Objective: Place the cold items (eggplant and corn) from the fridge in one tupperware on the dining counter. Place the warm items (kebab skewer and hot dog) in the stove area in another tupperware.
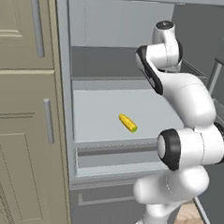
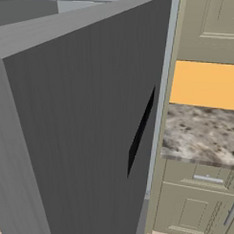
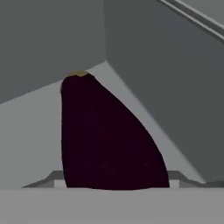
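Observation:
The eggplant [image 3: 105,140], dark purple with a greenish stem tip, lies on a grey fridge shelf close in front of the hand camera, near the back corner. My gripper [image 3: 114,183] sits around its near end. One fingertip [image 3: 57,180] touches its left side and the other touches its right side, so the jaws are shut on it. The corn [image 1: 127,123], yellow with a green end, lies on the lower fridge shelf [image 1: 99,127]. My arm reaches into the fridge above that shelf.
The open fridge has an upper shelf [image 1: 102,78] and a drawer [image 1: 115,158] below. Beige cabinets [image 1: 19,127] stand to its left. The dark grey fridge door [image 2: 75,136] stands open beside a marble counter [image 2: 202,134] with beige drawers.

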Controlling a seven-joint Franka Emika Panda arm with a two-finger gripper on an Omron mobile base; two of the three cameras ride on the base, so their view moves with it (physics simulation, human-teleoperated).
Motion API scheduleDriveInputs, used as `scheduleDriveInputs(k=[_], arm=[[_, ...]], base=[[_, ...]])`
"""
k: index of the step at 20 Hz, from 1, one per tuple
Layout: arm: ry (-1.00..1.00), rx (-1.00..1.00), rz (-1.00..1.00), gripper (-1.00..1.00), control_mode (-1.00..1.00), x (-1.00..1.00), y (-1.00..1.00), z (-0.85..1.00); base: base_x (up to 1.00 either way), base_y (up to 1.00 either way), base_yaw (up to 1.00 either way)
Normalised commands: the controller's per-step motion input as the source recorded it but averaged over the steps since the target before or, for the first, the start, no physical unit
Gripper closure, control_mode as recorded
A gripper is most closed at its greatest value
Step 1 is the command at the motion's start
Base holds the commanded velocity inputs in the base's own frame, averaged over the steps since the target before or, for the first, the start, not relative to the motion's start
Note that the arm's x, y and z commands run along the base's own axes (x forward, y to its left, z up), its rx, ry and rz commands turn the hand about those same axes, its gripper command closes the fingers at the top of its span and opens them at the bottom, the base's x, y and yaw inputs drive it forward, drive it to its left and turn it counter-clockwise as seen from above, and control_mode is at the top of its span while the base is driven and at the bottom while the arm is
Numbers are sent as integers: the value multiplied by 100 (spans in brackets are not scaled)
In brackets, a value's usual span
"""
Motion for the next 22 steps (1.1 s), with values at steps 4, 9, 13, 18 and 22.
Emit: scheduleDriveInputs(k=[4, 9, 13, 18, 22], arm=[[-34, 9, 0, 100, -100, 0, -26, -37], [-18, 9, 0, 100, -100, -76, 9, 29], [9, 0, 0, 100, -100, -100, 46, 44], [6, -1, -4, 100, -100, -100, 37, 14], [-10, -1, -8, 100, -100, -100, 5, -41]], base=[[0, 0, 0], [0, 0, 0], [0, 0, 0], [0, 0, 0], [0, 0, 0]])
